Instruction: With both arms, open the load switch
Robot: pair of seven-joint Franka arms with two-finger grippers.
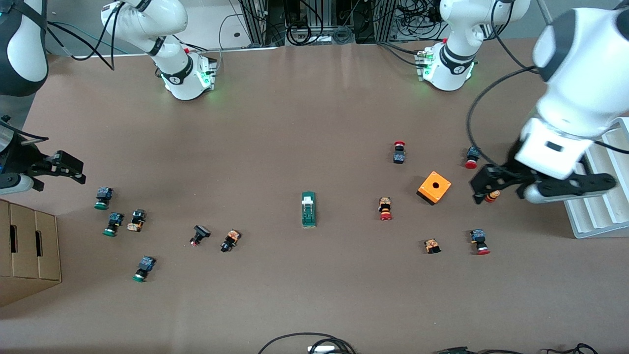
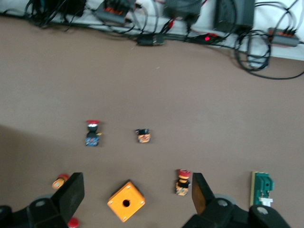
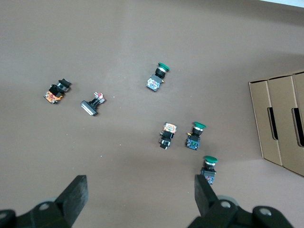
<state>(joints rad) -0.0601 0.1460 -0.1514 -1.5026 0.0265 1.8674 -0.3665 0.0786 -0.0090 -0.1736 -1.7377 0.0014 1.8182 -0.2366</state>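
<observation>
Opening stage, before any contact. The load switch (image 1: 308, 209) is lying untouched at mid-table, its white end pointing toward 12 o'clock, toward the arms' bases. The left gripper (image 1: 484, 189) is hovering with fingers spread wide over a red-capped push-button, just beside the orange box (image 1: 434, 187) at the left arm's end of the table. The right gripper (image 1: 66, 167) is hanging with fingers equally spread over bare table, at 12 o'clock from the green-capped push-buttons (image 1: 114, 223) at the right arm's end. Neither is carrying anything. Judged next move: both grippers will be travelling inward to the switch, one bracing the green body while the other works the white piece. Containers: the cardboard box (image 1: 27, 253) and the white rack (image 1: 602, 194) are standing at the table's ends; their contents cannot be seen.
</observation>
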